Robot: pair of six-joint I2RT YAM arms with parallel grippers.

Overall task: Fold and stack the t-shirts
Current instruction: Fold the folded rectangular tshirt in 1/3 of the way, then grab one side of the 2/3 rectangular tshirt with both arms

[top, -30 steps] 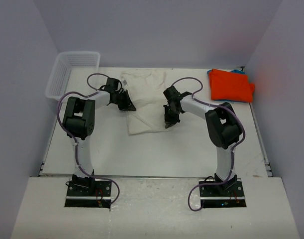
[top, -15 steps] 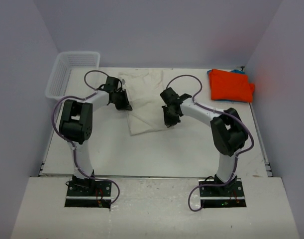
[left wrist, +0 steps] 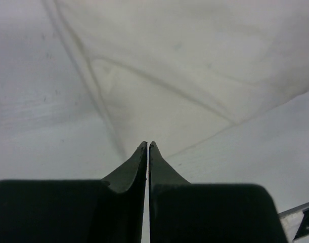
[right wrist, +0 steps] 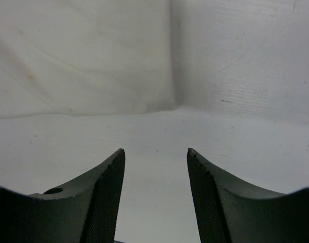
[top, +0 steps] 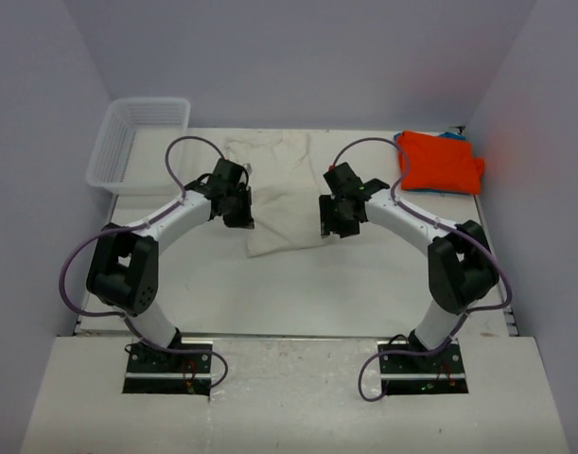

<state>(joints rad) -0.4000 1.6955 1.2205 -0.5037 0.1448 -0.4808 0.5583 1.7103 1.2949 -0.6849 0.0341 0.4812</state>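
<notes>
Jaws of the left gripper (left wrist: 147, 144) are pressed together above the one large cream cloth t-shirt (top: 279, 203), centre frame; no cloth is pinched. The right gripper (right wrist: 155, 151) has its jaws moderately parted, grasping nothing, over the white table (top: 317, 284) just beside that shirt's corner. One folded bright orange t-shirt (top: 438, 163) lies upper right, with one blue t-shirt edge (top: 451, 134) showing at its far side. One white plastic mesh basket (top: 104, 156) sits upper left.

For us the cream t-shirt (top: 279, 208) mid-frame reads as soft matt cloth with creases, and the orange t-shirt (top: 440, 163) at upper right is matt fabric too. The basket (top: 104, 156) upper left looks like whitish plastic mesh, the table (top: 298, 284) is smooth matt white, and the right gripper (right wrist: 155, 152) has matt black pads (right wrist: 106, 202) with fine ridges.
</notes>
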